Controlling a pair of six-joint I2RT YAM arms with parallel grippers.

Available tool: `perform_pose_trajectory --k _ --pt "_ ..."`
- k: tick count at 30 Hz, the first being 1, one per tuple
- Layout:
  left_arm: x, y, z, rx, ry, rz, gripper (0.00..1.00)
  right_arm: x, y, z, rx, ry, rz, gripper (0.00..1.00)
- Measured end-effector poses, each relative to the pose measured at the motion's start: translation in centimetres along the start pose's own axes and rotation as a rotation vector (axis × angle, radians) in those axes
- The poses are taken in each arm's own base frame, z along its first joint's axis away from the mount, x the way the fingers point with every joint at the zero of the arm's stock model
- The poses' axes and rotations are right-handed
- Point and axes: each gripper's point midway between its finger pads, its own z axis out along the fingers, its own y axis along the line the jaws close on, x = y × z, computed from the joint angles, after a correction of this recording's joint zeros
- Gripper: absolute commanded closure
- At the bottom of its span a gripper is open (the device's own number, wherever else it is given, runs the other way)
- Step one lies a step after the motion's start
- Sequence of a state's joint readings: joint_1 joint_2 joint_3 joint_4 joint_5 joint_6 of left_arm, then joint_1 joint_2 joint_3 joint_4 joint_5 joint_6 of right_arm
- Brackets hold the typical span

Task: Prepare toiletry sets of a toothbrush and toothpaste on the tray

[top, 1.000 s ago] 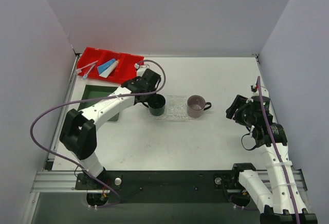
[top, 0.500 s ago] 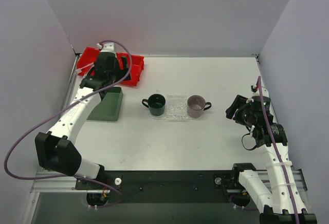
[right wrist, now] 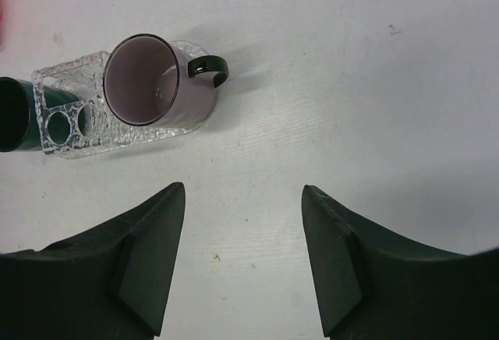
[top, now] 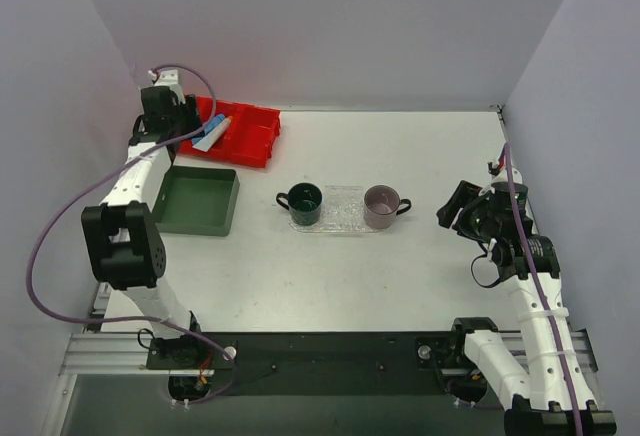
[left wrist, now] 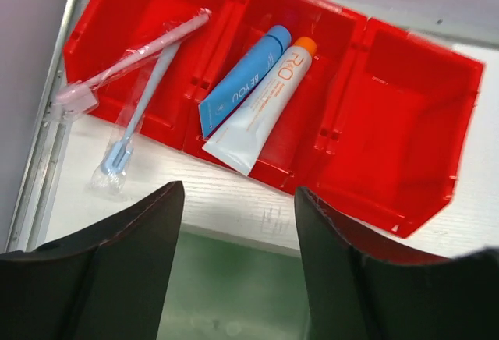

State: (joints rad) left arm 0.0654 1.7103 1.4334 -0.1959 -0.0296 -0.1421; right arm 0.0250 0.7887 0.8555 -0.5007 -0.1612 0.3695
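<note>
Toothpaste in red bin near spread left claw, right claw spread, facing tray

The left arm and the right arm are built alike: smooth white shells between bulky black joint housings; a thin purple cable hangs off the left arm in a wide loose loop; a second cable, also purple, lies close along the right arm; the left tool has broad, dark, matte fingers with rounded edges; the right tool has the same dark wedges.
</note>
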Motion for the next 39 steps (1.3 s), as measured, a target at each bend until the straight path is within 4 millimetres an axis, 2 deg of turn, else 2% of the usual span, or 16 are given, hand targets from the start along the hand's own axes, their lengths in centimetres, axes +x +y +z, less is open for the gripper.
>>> perform_pose_trajectory --k 3,5,7,14,21,32,39 --pt "1.8 0.5 3.0 -0.005 0.053 0.079 0.37 0.0 0.0 0.0 -0.001 -0.001 0.0 0.43" --pt "3.2 0.9 4.3 -0.008 0.09 0.122 0.43 0.0 0.0 0.0 -0.001 -0.001 0.0 0.43" --pt "3.8 1.4 5.3 -0.013 0.111 0.149 0.45 0.0 0.0 0.0 -0.002 -0.002 0.0 0.43" --pt "4.1 3.3 8.5 -0.025 0.134 0.173 0.46 0.1 0.2 0.3 -0.011 0.012 0.005 0.43" --pt "4.6 3.1 10.9 0.004 0.154 0.166 0.5 0.0 0.4 0.3 -0.022 0.013 0.008 0.43" --pt "7.0 3.1 12.5 0.02 0.214 0.161 0.57 -0.2 0.5 0.4 -0.025 0.006 0.007 0.43" --pt "6.8 3.1 12.6 0.02 0.21 0.158 0.62 0.0 0.4 0.8 -0.02 0.019 0.008 0.44"
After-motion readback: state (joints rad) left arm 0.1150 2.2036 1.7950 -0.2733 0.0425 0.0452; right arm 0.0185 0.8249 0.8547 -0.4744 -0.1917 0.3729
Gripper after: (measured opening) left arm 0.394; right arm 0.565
